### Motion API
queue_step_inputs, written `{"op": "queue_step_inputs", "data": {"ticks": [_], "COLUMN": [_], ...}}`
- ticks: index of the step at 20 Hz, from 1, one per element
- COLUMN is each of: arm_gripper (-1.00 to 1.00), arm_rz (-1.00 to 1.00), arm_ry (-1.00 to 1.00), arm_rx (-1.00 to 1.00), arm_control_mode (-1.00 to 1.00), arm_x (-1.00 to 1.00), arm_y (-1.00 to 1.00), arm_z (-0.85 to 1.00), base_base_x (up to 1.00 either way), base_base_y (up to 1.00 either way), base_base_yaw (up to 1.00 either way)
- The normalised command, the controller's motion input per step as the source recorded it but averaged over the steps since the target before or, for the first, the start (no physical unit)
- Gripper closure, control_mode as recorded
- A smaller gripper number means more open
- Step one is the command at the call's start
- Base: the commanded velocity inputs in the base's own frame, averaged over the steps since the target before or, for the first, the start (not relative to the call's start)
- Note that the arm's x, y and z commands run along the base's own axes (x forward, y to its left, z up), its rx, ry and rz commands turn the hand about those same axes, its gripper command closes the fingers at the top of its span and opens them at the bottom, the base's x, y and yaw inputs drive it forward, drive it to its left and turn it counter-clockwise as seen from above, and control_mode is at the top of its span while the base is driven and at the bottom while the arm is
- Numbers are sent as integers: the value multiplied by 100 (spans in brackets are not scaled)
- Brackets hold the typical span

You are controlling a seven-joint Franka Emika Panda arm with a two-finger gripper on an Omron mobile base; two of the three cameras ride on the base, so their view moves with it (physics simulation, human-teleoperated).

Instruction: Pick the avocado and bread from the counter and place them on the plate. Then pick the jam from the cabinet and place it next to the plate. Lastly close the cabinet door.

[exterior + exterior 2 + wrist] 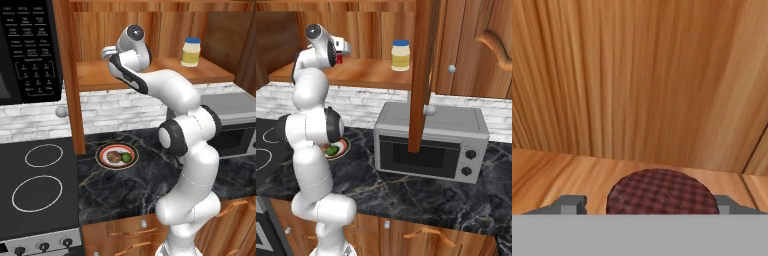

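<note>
Brown wooden wall cabinet (150, 75) has the white arm reaching onto its shelf. The two-finger gripper (646, 204) sits spread wide, fingertips either side of the small dark red jam jar (661, 193), not visibly pinching it.

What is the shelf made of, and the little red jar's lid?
The shelf looks like wood with a smooth finish: streaky brown grain runs along it. The jam's lid shows a red-and-dark checked pattern, maybe cloth or printed metal; I can't tell which.

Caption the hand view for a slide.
End effector reaching into the wooden cabinet, its fingertips straddling the checked lid of the jam on the shelf.
</note>
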Motion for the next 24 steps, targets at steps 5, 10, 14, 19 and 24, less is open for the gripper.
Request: {"op": "queue_step_inputs", "data": {"ticks": [5,10,14,19,24], "arm_gripper": [100,100,100,100,100], "arm_rz": [-1,0,0,0,0], "arm_ry": [5,0,-8,-33,-30], "arm_rx": [-4,0,0,0,2], "arm_control_mode": [-100,-100,-100,-100,-100], "arm_x": [-14,-76,-100,-100,-100], "arm_y": [-12,-26,-20,-3,0], "arm_z": [-30,-18,-9,-1,19], "base_base_x": [0,0,0,0,0], "base_base_y": [0,0,0,0,0], "base_base_yaw": [0,0,0,0,0]}}
